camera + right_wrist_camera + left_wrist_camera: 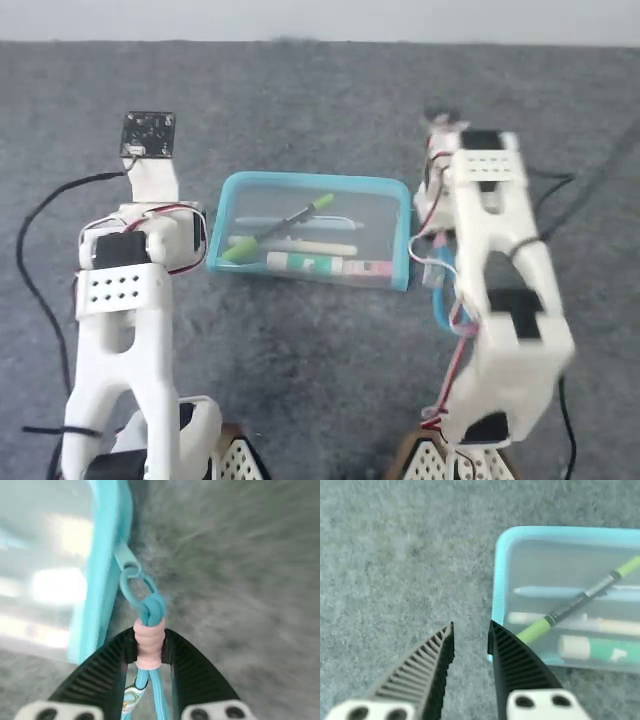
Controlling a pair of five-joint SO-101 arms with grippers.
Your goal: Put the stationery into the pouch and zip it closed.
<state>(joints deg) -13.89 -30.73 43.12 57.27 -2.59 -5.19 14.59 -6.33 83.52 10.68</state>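
Note:
A light blue pouch (400, 232) with a clear face lies flat on the grey carpet between the two arms; pens, a green marker (285, 222) and a glue stick (315, 264) show inside it. My left gripper (470, 630) hovers open at the pouch's (500, 575) corner, one fingertip just over its edge, holding nothing. At the pouch's (107, 565) other end my right gripper (148, 639) is shut on the pink bead of the zipper pull cord (148, 647), which loops through the blue zipper tab (131, 567). The cord (442, 300) hangs beside the right arm.
Grey carpet surrounds the pouch on all sides. Both arm bases stand at the near edge, with black cables trailing along the left and right sides.

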